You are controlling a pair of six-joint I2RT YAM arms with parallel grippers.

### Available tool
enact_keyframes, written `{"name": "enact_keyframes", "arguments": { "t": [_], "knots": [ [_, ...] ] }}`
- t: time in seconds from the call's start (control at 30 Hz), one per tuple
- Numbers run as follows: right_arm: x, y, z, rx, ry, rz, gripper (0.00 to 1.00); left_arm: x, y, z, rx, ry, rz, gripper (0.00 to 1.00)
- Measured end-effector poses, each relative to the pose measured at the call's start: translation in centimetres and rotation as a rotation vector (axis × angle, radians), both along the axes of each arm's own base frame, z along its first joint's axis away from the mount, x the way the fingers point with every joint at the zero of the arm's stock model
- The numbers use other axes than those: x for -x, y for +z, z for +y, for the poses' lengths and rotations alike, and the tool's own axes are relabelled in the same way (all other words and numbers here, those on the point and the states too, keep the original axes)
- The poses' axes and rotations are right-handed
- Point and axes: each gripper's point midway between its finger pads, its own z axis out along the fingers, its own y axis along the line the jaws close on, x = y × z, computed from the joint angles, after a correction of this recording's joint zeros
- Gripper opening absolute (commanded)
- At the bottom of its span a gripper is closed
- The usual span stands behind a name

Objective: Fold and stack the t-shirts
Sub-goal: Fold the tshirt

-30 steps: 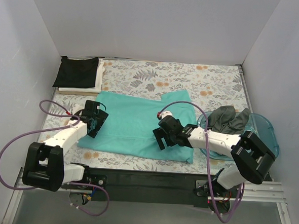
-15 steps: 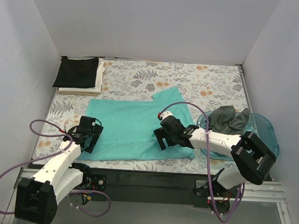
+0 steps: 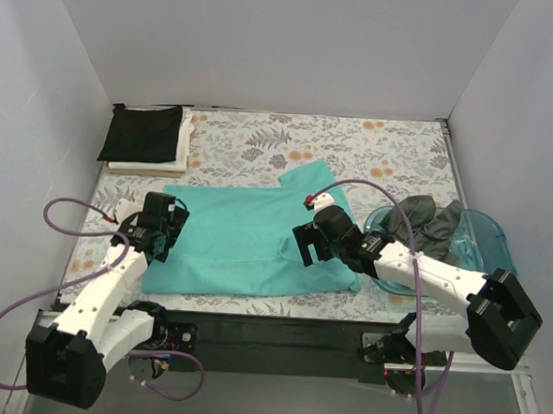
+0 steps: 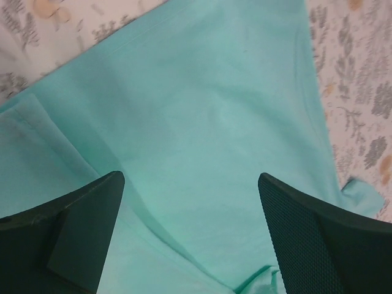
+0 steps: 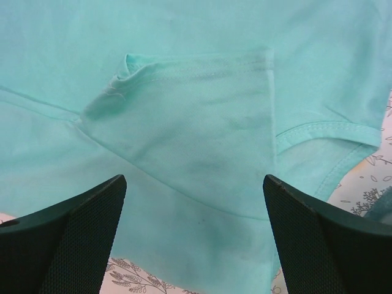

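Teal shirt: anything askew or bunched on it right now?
Yes. The teal shirt lies skewed, with one sleeve poking toward the far side. A hemmed flap is folded over the body, its corner curled up.

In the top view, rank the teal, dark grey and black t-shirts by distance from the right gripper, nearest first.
1. teal t-shirt, under the right gripper, mid-table.
2. dark grey t-shirt, in the blue tray, right side.
3. black t-shirt, far back-left corner.
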Motion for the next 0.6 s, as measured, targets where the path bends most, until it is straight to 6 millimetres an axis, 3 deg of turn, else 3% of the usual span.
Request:
{"name": "enact_keyframes", "arguments": {
  "t": [0.13,0.37,0.43,0.6],
  "knots": [
    [-0.8,1.1,-0.6,-0.026,-0.033,-0.027,0.98,-4.4,1.8,0.1,-0.057,-0.007,-0.02,0.93],
    [-2.2,1.4,-2.2,-0.03,-0.094,-0.035,0.98,-11.8,2.4,1.0,-0.151,0.002,0.041,0.93],
    [-2.5,1.5,-2.6,-0.032,-0.107,-0.034,0.98,-12.8,1.7,1.5,-0.175,0.003,0.067,0.93],
    [-3.1,1.4,-3.4,-0.03,-0.124,-0.029,0.98,-13.3,-0.8,2.9,-0.206,0.012,0.152,0.87]
  ]
}}
